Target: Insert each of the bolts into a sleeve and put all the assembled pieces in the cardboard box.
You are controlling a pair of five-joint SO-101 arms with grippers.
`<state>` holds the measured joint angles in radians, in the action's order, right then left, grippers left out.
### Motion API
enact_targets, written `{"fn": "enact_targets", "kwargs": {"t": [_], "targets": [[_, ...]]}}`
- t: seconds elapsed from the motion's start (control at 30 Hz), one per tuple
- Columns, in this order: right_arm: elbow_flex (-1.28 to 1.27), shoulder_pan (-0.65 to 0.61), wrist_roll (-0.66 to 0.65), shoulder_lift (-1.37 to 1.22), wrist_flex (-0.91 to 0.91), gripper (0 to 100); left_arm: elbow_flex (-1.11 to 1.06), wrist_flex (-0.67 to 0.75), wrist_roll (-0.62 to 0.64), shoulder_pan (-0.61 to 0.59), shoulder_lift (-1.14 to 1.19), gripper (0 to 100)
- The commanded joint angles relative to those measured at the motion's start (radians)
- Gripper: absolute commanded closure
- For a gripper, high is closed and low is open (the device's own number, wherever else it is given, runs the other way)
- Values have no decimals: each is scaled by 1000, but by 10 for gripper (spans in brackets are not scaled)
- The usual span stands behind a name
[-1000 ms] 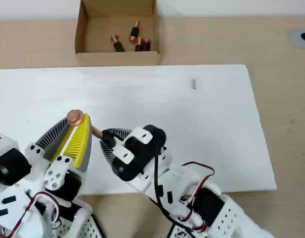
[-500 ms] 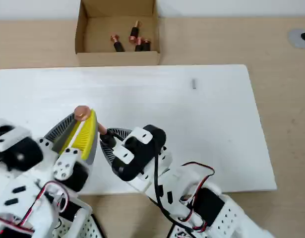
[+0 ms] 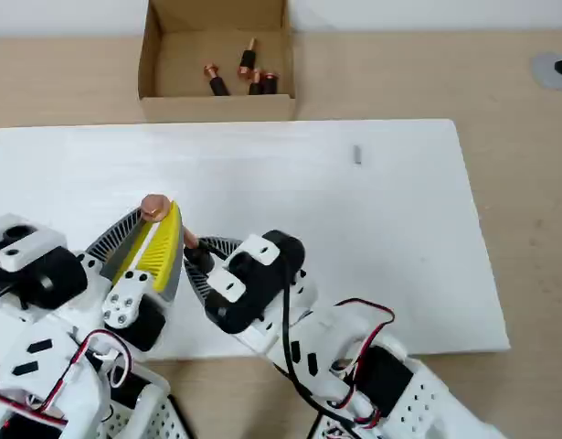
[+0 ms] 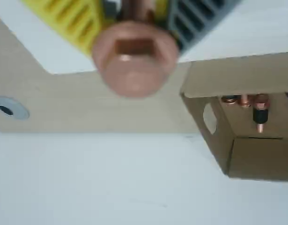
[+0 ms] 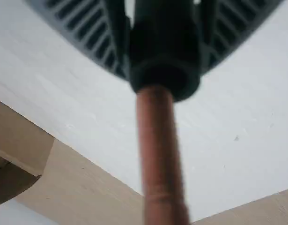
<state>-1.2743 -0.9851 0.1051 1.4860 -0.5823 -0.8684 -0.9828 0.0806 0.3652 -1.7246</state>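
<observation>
My left gripper (image 3: 153,219), with one yellow and one grey finger, is shut on a copper bolt (image 3: 153,207) just under its head. The hex head (image 4: 134,58) fills the upper part of the left wrist view. My right gripper (image 3: 199,260) is shut on a black sleeve (image 5: 165,51). The bolt's shaft (image 5: 160,154) runs into the sleeve's mouth; a short stretch of it (image 3: 188,240) shows between the two grippers. Both hover over the white board's near left part. The cardboard box (image 3: 217,108) stands at the far side with four assembled pieces (image 3: 247,62) inside.
The white board (image 3: 354,256) covers most of the wooden table. A small grey mark (image 3: 357,155) lies on its far right part. A grey disc (image 3: 552,70) sits in the table's far right corner. Both arm bases crowd the near edge.
My left gripper has shifted right and slightly away with the bolt, closing on the sleeve, and less bare shaft shows between them. The right arm has stayed put.
</observation>
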Motion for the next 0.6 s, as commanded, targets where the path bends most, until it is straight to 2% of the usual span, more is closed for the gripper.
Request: {"fn": "enact_targets", "kwargs": {"t": [0.0, 0.57], "targets": [[4, -10, 6, 8, 25, 989, 34, -2, -5, -12, 4, 994], [5, -8, 6, 10, 23, 989, -3, -34, 15, 12, 1, 994]]}}
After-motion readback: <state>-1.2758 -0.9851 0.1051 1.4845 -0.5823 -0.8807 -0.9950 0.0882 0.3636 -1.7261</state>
